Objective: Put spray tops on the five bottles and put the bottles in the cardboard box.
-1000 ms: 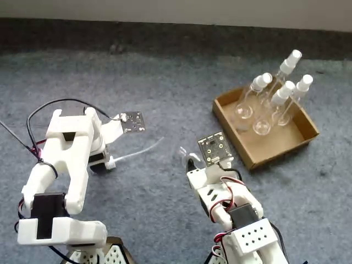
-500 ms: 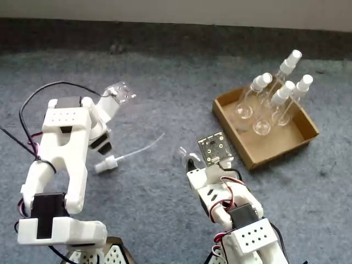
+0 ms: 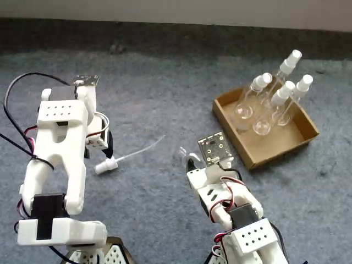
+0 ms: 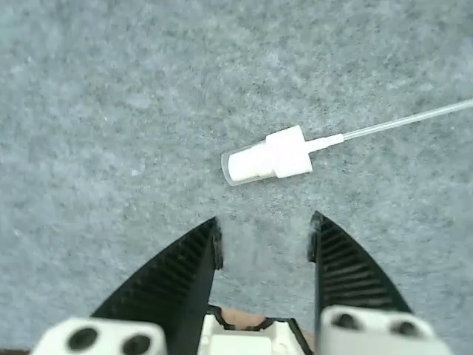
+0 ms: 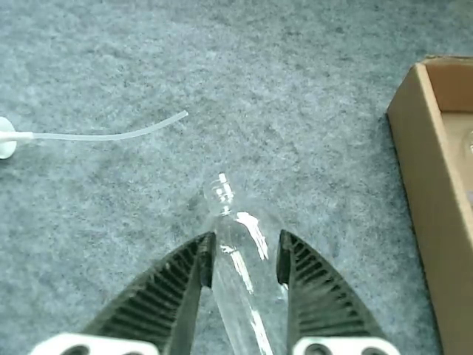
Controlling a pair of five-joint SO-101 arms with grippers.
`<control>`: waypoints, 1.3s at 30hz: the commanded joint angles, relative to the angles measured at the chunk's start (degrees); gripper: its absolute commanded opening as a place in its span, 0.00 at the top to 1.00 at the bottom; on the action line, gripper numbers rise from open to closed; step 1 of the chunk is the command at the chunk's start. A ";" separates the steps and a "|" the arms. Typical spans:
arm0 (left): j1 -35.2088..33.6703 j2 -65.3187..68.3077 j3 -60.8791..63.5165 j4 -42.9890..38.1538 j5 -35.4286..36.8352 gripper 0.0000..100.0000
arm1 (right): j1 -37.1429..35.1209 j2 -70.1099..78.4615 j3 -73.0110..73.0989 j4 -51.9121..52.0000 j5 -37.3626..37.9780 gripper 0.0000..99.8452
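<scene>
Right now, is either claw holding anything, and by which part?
The right gripper grips the clear bottle by its body, below the neck. The left gripper is open over the spray top, holding nothing.

Surface: grey carpeted worktop (image 3: 165, 82). Toward the right edge sits a shallow brown cardboard box (image 3: 242, 144) holding four clear bottles with white spray tops (image 3: 272, 104), all leaning. Left of centre lies a loose white spray top with long clear tube (image 3: 107, 165), just beside the white left arm (image 3: 58, 137). At centre the right hand (image 3: 190, 160) grips a small clear bottle (image 3: 182, 152).

Overhead; close downward wrist views sharing spray top (image 4: 267, 157)
</scene>
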 commanded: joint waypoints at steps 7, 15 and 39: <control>0.40 -1.98 0.22 1.49 25.85 0.83 | 0.57 -0.66 -0.57 -1.63 -0.09 0.89; 0.40 -1.98 9.63 -6.42 39.56 0.83 | 0.57 -0.66 -0.57 -1.63 -0.09 0.89; 0.48 -1.98 20.62 -31.38 48.09 0.83 | 0.57 -0.66 -0.57 -1.63 -0.09 0.89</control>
